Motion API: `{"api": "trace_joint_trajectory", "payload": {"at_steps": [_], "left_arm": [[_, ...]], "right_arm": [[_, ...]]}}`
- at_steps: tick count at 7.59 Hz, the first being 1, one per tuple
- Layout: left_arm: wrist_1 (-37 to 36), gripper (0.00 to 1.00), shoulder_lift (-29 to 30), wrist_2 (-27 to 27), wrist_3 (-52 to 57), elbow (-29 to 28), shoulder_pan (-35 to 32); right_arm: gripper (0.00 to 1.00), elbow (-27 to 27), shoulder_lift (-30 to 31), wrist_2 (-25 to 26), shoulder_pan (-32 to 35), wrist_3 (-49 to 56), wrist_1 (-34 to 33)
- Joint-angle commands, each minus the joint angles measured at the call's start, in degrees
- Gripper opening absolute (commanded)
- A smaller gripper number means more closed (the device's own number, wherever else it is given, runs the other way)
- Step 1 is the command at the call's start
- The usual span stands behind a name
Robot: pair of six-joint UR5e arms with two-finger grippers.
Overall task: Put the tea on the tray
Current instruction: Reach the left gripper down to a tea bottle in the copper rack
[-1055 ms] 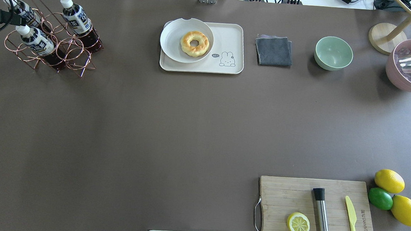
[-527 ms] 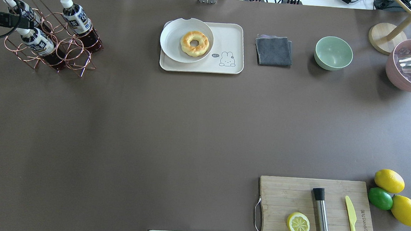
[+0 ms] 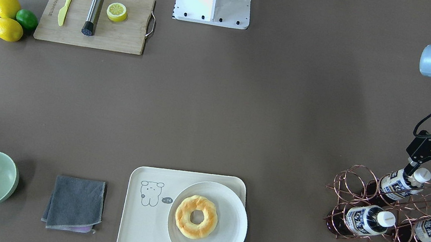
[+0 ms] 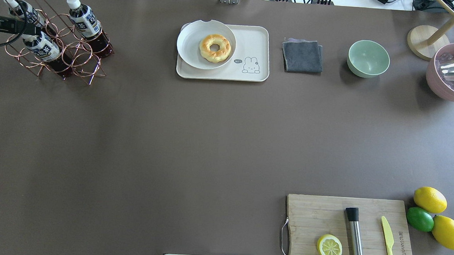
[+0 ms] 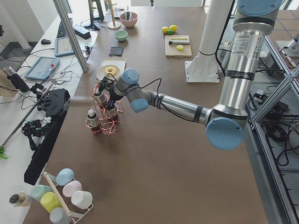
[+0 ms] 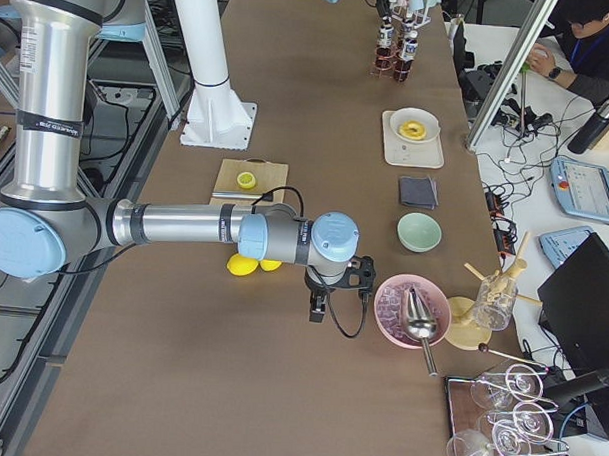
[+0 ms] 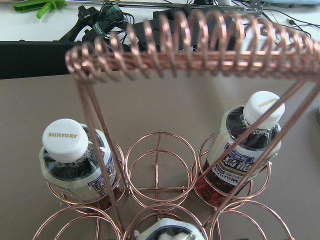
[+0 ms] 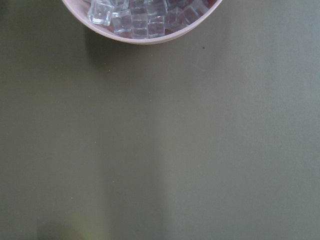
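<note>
The left gripper [image 3: 427, 172] is spread, fingers [image 3: 409, 165] straddling the white cap [image 3: 422, 174] of the tilted small plastic bottle of dark tea [image 3: 399, 183], which sits in the copper wire rack [image 7: 160, 55]. The cream rectangular tray [image 3: 143, 227] lies at 9 o'clock in the front-facing view, well apart. Risk: a cap-only pinch may slip, or the rising bottle may snag its ring and drag the rack. The right gripper [image 6: 324, 311] is open and empty.

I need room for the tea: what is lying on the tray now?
A round plate holding a doughnut sits on the tray. The part with the rabbit drawing is bare. The area under the plate is hidden.
</note>
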State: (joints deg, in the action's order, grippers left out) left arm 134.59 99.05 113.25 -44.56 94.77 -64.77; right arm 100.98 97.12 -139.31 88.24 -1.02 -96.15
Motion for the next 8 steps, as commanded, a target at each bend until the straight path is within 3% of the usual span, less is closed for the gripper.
{"api": "trace_joint_trajectory", "payload": {"at_steps": [1,3,8], "left_arm": [[0.1,0.79,-0.1,-2.0,0.1,0.2,0.3],[0.1,0.72,-0.4,-2.1,0.4,0.2,0.3],[0.2,0.68,-0.7,-2.0,-0.3,0.6,1.2]], "right_arm": [[1.00,0.0,0.0,0.0,0.0,0.0,0.0],[1.00,0.1,0.0,0.0,0.0,0.0,0.0],[1.00,0.2,0.1,-0.1,0.0,0.0,0.0]]}}
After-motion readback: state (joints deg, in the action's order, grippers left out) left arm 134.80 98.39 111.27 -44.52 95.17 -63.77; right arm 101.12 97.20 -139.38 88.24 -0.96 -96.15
